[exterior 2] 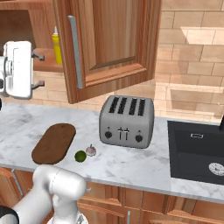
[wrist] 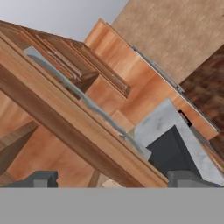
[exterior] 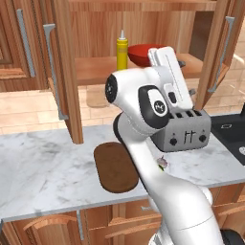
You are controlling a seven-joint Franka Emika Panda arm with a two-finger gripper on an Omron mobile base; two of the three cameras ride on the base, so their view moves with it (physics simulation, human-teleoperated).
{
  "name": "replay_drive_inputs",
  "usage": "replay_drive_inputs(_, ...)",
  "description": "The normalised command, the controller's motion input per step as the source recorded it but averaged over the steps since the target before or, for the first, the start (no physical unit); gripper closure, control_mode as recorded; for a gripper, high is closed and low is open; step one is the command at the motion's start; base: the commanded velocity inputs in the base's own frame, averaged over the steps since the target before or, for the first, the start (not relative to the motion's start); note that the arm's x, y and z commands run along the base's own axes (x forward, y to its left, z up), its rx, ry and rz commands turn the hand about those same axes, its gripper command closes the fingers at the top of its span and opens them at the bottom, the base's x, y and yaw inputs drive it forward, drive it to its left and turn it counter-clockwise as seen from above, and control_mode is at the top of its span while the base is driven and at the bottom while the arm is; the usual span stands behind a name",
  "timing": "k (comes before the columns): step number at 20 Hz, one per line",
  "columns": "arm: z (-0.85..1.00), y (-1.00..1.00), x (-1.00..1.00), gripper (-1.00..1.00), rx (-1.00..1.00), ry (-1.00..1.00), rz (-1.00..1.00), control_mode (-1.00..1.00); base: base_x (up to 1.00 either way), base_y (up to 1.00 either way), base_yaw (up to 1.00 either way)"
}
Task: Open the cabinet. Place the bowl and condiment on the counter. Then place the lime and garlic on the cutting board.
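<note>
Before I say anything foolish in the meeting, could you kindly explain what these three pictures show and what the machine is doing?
It is a simulated kitchen with one white robot arm on a driving base. Two pictures come from cameras behind the arm, left and right; the third looks along its hand.

The gripper is raised before the open cabinet, jaws open, holding nothing. On the cabinet shelf stand the condiment, a yellow bottle, and the red bowl.

On the counter lie the cutting board, with nothing on it, the lime and garlic beside it, and a toaster. A dark sink sits at the right.
</note>
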Motion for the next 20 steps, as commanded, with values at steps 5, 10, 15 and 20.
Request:
replay_drive_inputs(5, 0.00, 0.00, 0.43, -1.00, 0.03, 0.00, -0.01, -1.00, 0.00, 0.00, 0.00)
replay_drive_inputs(10, 0.00, 0.00, 0.39, -1.00, 0.00, 0.00, -0.03, -1.00, 0.00, 0.00, 0.00)
replay_drive_inputs(15, 0.00, 0.00, 0.34, -1.00, 0.00, 0.00, -0.07, -1.00, 0.00, 0.00, 0.00)
replay_drive_inputs(20, 0.00, -0.07, 0.14, -1.00, 0.00, 0.00, -0.13, -1.00, 0.00, 0.00, 0.00)
